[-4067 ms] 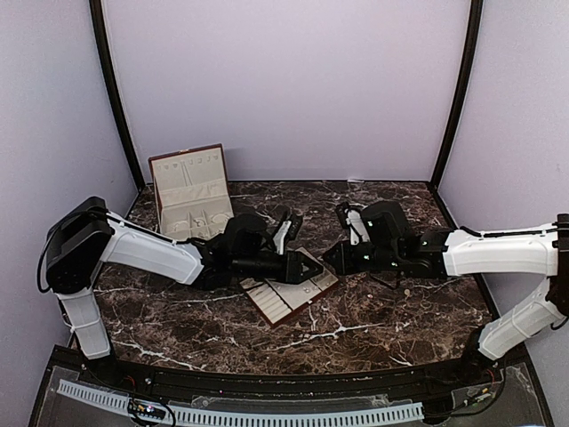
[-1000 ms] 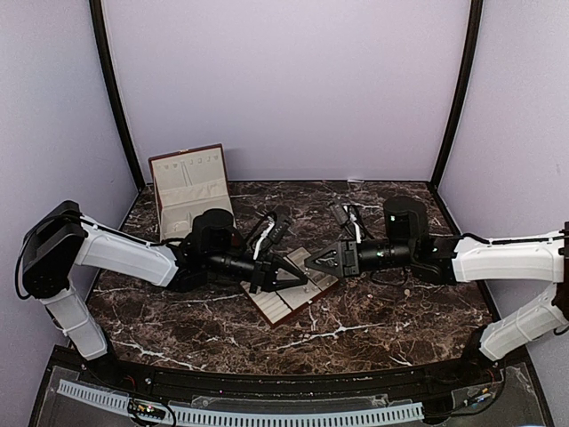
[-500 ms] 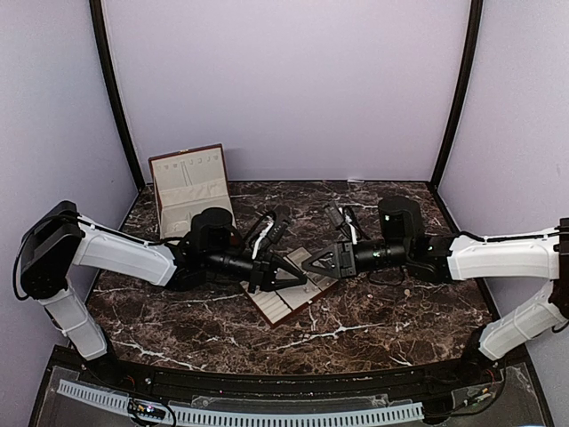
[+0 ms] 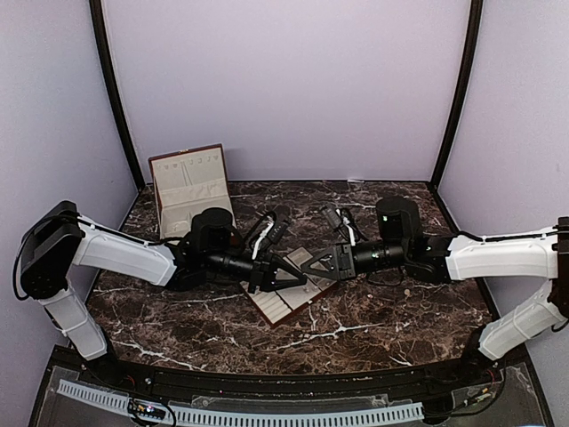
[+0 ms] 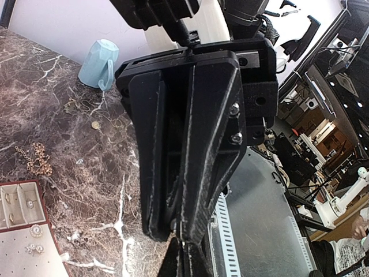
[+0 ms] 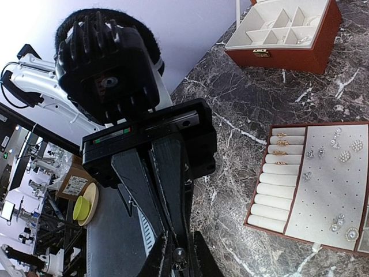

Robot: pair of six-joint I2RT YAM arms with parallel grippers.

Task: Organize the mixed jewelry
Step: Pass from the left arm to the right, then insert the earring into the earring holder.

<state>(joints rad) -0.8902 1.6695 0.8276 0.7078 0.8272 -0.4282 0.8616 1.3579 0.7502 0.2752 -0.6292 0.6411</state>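
My right tool has crept leftward over the last second until its tips meet those of my left tool, which has held its place; both are pinched narrow, and I cannot tell whether either grips a piece, so I judge this a hand-over. Just below the tips lies the cream tray, the mixed jewelry partly sorted there as tiny pale studs and thin rings; past my right tool a tangled chain lies loose on the tabletop, unsorted.
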